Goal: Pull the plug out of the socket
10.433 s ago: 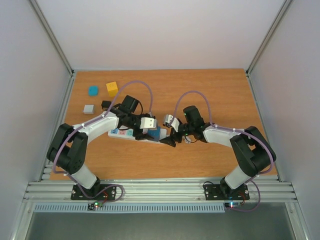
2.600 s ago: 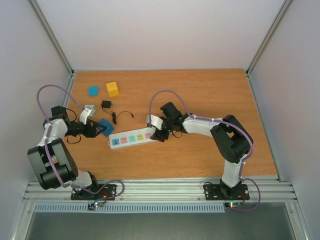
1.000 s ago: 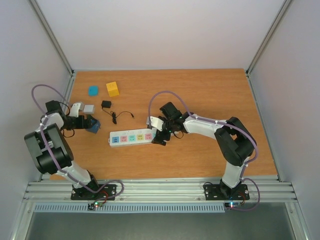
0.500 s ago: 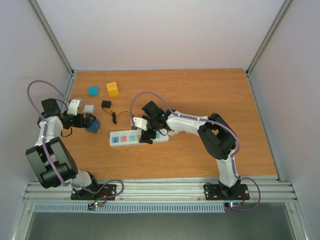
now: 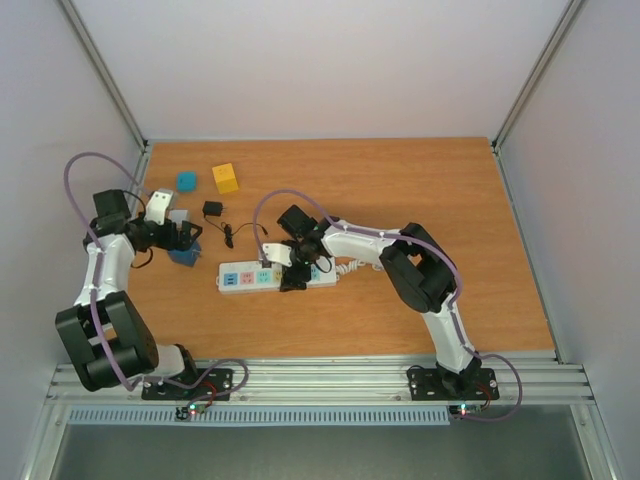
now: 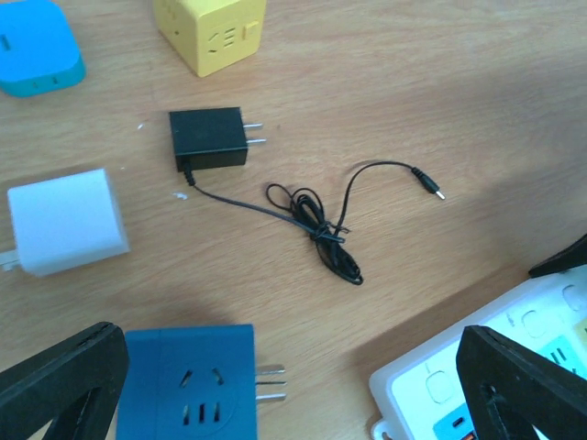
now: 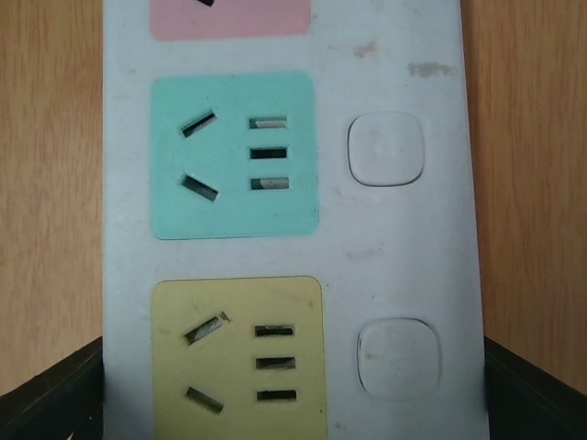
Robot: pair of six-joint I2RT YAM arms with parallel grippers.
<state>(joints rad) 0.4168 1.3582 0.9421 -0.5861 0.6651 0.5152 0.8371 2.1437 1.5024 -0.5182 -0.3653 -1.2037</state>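
The socket (image 5: 243, 279), a long white power strip with pastel outlet faces, lies left of the table's middle with every visible outlet empty. My right gripper (image 5: 291, 270) straddles it across its width. In the right wrist view the fingertips (image 7: 50, 399) press against both long edges of the socket (image 7: 394, 229), beside the yellow face. The plug (image 5: 184, 256), a blue cube with bare prongs, lies on the wood to the strip's left. In the left wrist view the plug (image 6: 188, 390) rests by one finger of my left gripper (image 6: 293, 390), which is wide open and touches nothing.
A white adapter (image 6: 66, 220), a black charger (image 6: 209, 141) with its thin tangled lead (image 6: 316, 225), a yellow cube (image 6: 209, 32) and a light blue block (image 6: 32, 46) lie at the back left. The strip's corner (image 6: 440, 390) shows near the plug's prongs.
My right gripper slid left along the strip from its right end to its middle and closed onto its sides. The left gripper carried the blue plug left, set it down on the table and rose.
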